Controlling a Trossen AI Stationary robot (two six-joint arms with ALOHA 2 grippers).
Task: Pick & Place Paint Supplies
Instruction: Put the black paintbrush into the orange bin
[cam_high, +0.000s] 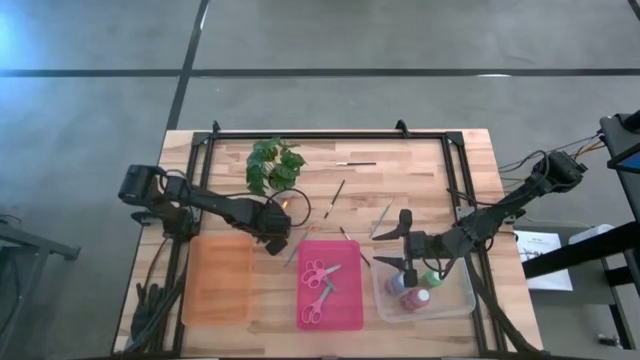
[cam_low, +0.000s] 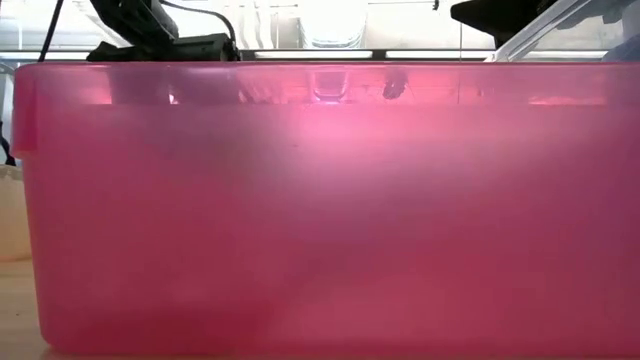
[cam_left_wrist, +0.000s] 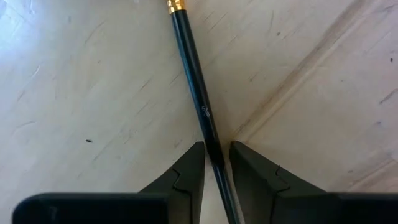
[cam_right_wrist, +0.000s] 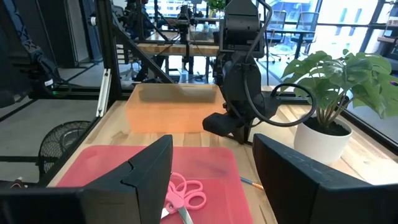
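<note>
**Left gripper is open around a thin brush**

The left gripper (cam_left_wrist: 216, 163) is down on the table (cam_high: 420, 170) between the plant (cam_high: 272, 165) and the orange bin (cam_high: 217, 280), its fingers (cam_left_wrist: 186, 171) parted around a brush (cam_left_wrist: 198, 93) lying flat on the wood. The handle is slim, stiff and glossy black, so I'd expect it to be light but apt to roll or slide. The fingers sit partway along the handle, away from the gold ferrule, which looks sensible. A tiny pale marking on the handle is too small to read.

The right gripper (cam_high: 405, 230) hangs open near the clear bin (cam_high: 465, 295), where the bottles (cam_high: 418, 298) stand. Scissors (cam_high: 320, 275) lie in the pink bin (cam_high: 345, 310). More brushes (cam_high: 336, 196) lie loose on the table.
</note>
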